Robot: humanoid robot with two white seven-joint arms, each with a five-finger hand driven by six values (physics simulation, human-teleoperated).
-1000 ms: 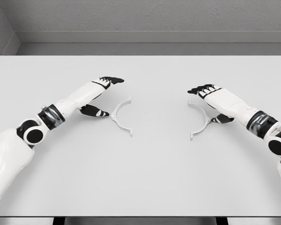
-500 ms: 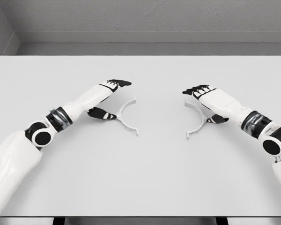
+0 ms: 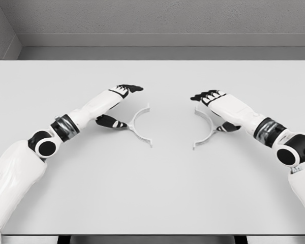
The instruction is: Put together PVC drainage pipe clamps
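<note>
Two white half-round pipe clamp halves lie flat on the white table (image 3: 152, 193), their open sides facing each other. The left clamp half (image 3: 133, 127) curves toward my left hand (image 3: 131, 107). That hand's black thumb touches the arc's outer side, and its fingers (image 3: 132, 89) stretch out above the arc's far end. The right clamp half (image 3: 210, 129) curves toward my right hand (image 3: 206, 113). Its fingers (image 3: 203, 95) reach over the far end, with the thumb behind the arc. Both hands look open, not wrapped around the parts. A gap of bare table separates the two halves.
The table's far edge meets a grey wall (image 3: 152, 20) with a dark strip below it. Both white forearms slant in from the lower corners.
Both hands have slid inward toward the table's middle. Each clamp half has moved with its hand, so the gap between the halves is narrower.
</note>
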